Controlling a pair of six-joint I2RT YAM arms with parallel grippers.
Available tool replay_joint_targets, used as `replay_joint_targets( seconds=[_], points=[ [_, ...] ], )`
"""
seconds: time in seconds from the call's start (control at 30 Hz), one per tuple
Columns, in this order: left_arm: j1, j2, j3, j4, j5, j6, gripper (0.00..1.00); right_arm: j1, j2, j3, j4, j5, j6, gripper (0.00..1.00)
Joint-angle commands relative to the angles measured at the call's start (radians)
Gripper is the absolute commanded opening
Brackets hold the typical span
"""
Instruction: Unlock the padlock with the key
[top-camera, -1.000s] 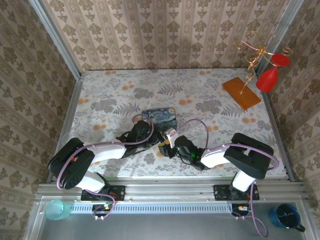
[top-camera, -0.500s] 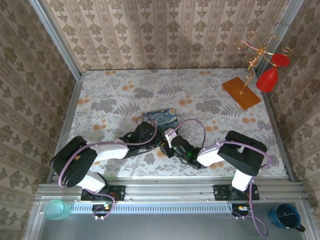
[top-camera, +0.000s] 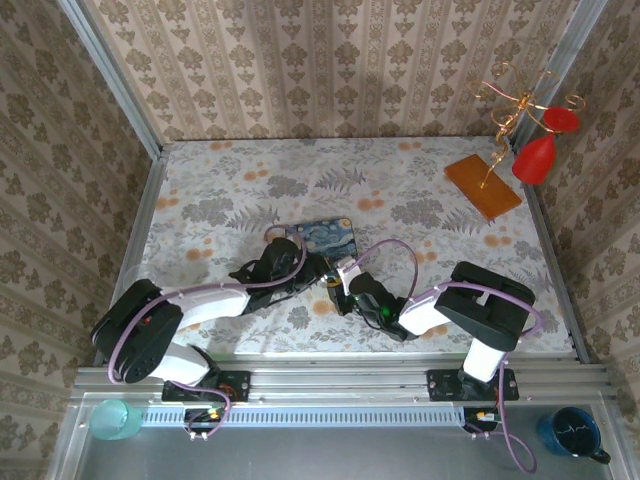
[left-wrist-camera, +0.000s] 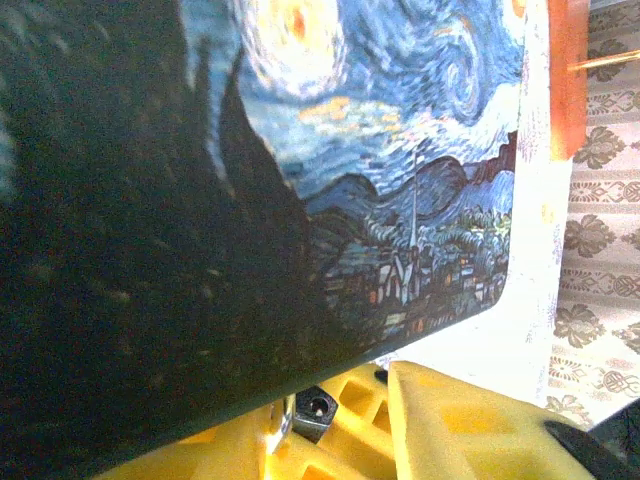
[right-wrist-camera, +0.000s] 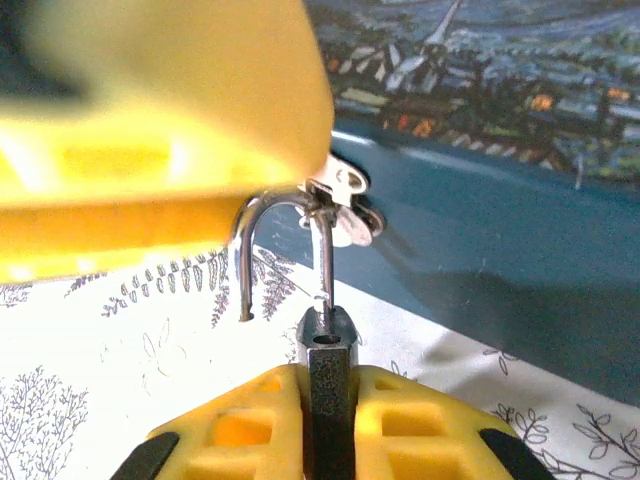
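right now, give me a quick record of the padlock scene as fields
lock: tiny black squarish padlock, thin silvery shackle through the box's small metal hasp, one leg free of the body
box: blue starry-painting box on floral-patterned table
right gripper: jaws shut on the padlock body
left gripper: close beside the shackle, jaws unclear
key: cannot make out

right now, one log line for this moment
right gripper: shut on padlock | shackle: one end free, at starry-night box hasp

No legible text or markings
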Motion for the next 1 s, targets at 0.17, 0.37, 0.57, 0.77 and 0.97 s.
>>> replay_joint_targets(
  seconds=[0.17,0.37,0.57,0.77,0.97],
  points=[
    [0.022,-0.051,-0.002,-0.079,-0.024,0.049,0.46,0.0,0.013,-0.012,0.031,0.024,0.022,0.14],
    [0.031,-0.075,0.007,-0.131,-0.043,0.089,0.48,-0.001,0.002,0.0,0.005,0.006,0.049,0.13],
    [0.028,-0.204,0.074,-0.342,-0.141,0.223,0.51,-0.001,-0.016,-0.002,-0.022,-0.008,0.128,0.11],
    [0.078,-0.26,0.123,-0.471,-0.153,0.354,0.57,0.0,-0.018,0.0,-0.027,-0.027,0.173,0.09],
    [0.177,-0.193,0.153,-0.507,-0.068,0.447,0.59,-0.006,-0.022,0.011,-0.039,-0.043,0.21,0.1]
  ],
)
